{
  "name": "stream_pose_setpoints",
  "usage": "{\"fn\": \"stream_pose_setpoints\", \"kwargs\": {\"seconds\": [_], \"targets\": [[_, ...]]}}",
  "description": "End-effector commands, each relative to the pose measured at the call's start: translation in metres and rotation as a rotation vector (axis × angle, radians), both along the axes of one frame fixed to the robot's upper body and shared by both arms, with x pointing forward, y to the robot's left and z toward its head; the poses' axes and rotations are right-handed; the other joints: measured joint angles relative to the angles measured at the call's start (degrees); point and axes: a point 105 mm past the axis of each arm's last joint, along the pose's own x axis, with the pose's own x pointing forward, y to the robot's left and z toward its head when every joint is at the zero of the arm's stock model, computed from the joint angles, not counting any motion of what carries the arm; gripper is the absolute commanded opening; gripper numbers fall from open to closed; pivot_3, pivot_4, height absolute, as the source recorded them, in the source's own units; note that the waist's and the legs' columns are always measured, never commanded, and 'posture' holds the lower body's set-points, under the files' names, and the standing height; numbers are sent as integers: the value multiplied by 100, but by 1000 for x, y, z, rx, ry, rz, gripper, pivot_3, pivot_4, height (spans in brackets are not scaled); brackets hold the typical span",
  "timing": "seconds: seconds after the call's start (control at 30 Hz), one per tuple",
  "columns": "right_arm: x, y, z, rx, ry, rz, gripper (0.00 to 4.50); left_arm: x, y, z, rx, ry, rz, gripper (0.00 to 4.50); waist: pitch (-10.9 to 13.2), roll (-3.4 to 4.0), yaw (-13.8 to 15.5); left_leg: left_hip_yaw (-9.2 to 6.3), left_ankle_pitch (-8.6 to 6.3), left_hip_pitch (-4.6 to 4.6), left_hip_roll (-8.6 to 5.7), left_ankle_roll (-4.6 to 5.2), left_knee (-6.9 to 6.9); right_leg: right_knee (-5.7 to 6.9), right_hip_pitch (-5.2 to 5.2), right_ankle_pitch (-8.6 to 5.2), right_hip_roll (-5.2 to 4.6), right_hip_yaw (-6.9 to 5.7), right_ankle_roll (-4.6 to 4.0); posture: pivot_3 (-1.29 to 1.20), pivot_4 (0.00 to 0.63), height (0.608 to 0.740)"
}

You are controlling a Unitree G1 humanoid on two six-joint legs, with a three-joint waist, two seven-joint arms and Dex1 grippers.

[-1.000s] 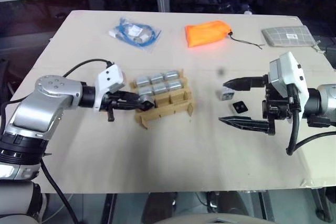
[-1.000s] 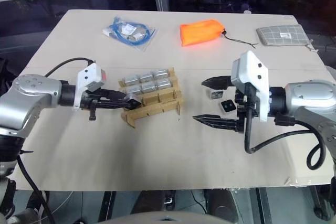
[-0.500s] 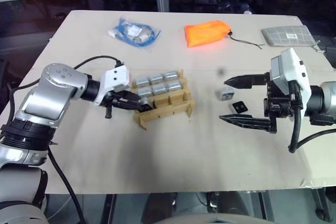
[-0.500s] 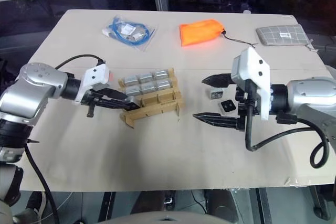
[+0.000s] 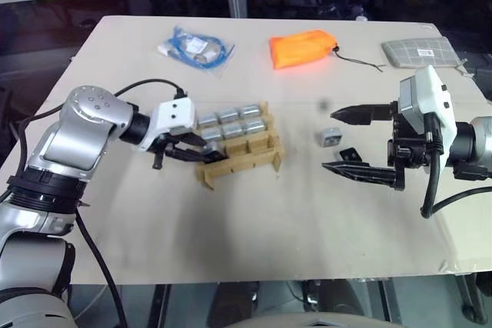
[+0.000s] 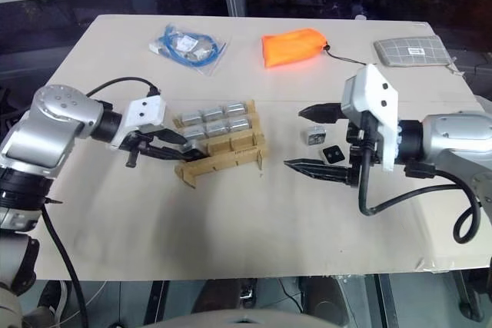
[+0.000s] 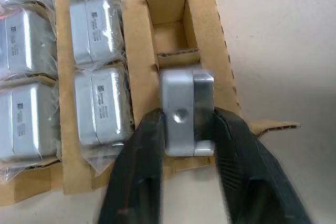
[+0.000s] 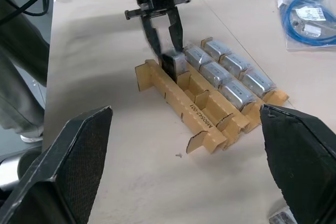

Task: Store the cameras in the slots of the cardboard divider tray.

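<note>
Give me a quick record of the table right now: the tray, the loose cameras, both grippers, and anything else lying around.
cardboard divider tray: back two rows filled with six wrapped cameras
front row: one camera at the end slot, other two slots empty
left gripper: at that camera
loose cameras: two, on the table
right gripper: open, by the loose cameras
also: cable bag, orange pouch, grey checked pouch
</note>
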Motion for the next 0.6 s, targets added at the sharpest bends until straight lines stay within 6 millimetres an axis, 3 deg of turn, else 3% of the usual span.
{"fn": "stream_pose_setpoints", "kwargs": {"seconds": [0.03,0.1,0.13,0.37,0.6], "targets": [[-2,1,10,13,-60,5,4500,-1,-2,9,-35,3,7,3255,0,0,9,-1,0,-1,0,0,2,0,0,0,0,-1,0,0,150,740],[-2,0,9,10,-60,2,4500,2,0,13,-49,-11,24,4171,0,0,18,-3,0,-3,0,0,4,0,0,0,0,-1,0,0,150,740],[-2,-1,9,7,-60,0,4500,2,0,15,-58,-12,22,4382,0,0,26,-3,0,-3,0,0,4,0,0,0,0,-1,0,0,150,740],[2,-4,4,-11,-62,-21,4500,5,3,51,-216,-128,13,4382,0,0,39,-16,-1,-16,1,1,23,8,-1,0,0,-14,0,0,150,740],[33,-35,-36,-69,-46,-282,4500,-26,-14,97,-706,-192,-83,4382,-1,0,40,-47,4,-65,11,-7,75,14,-11,0,-9,-44,3,0,150,740]]}}
